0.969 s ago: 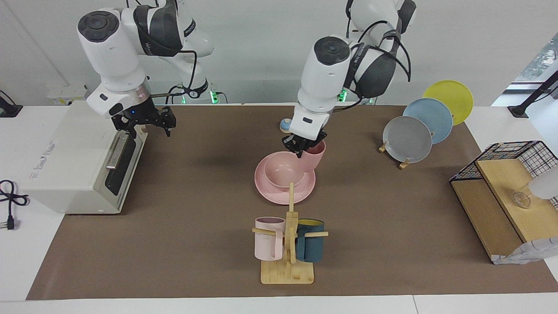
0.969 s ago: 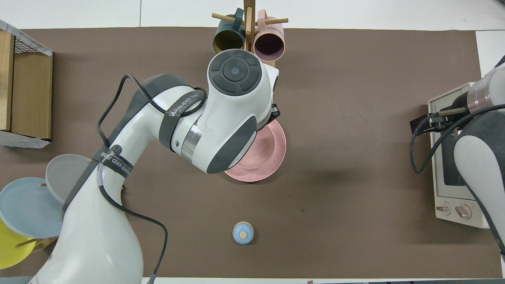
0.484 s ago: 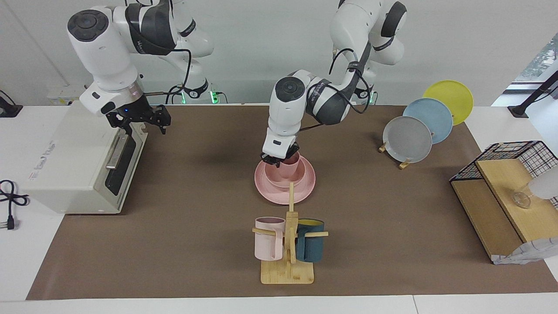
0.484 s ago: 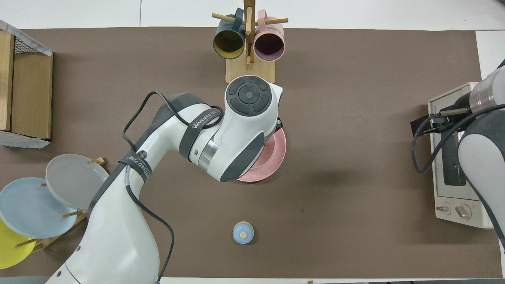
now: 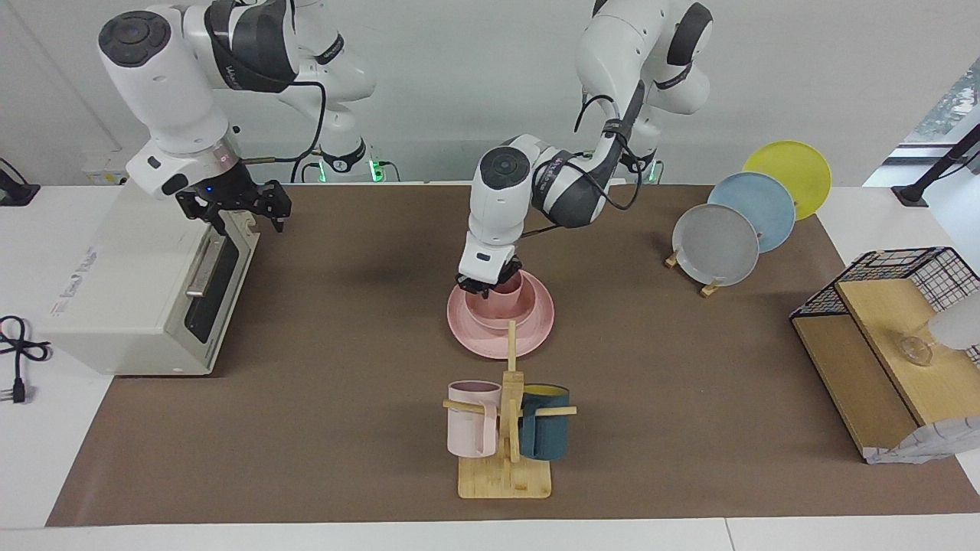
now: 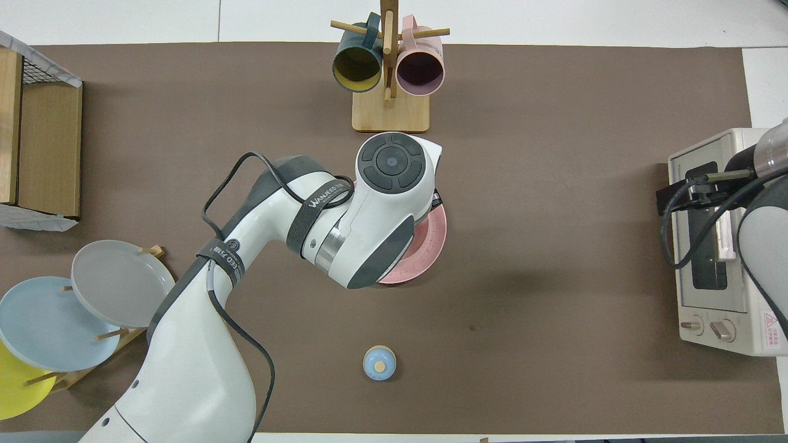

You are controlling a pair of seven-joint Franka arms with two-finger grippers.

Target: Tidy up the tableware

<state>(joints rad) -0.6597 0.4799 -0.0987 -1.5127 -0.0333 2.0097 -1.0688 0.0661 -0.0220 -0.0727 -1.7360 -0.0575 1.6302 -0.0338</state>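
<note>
The pink plate (image 5: 537, 334) lies mid-table, with the pink bowl (image 5: 485, 311) on it. The pink cup (image 5: 515, 289) stands upright inside the bowl. My left gripper (image 5: 493, 284) reaches down and is shut on the cup's rim on the side toward the right arm's end. In the overhead view the left arm covers the bowl and cup, and only the plate's edge (image 6: 432, 245) shows. My right gripper (image 5: 232, 208) waits open and empty above the toaster oven (image 5: 130, 283), and also shows in the overhead view (image 6: 679, 195).
A wooden mug rack (image 5: 505, 467) with a pale pink and a teal mug stands farther from the robots than the plate. A rack of grey, blue and yellow plates (image 5: 720, 243) and a wire-and-wood shelf (image 5: 880, 344) are toward the left arm's end. A small blue knob (image 6: 379, 362) lies nearer the robots.
My left gripper carried the pink cup from above the plate's edge over the bowl and lowered it into the bowl. My right gripper drifted further over the toaster oven.
</note>
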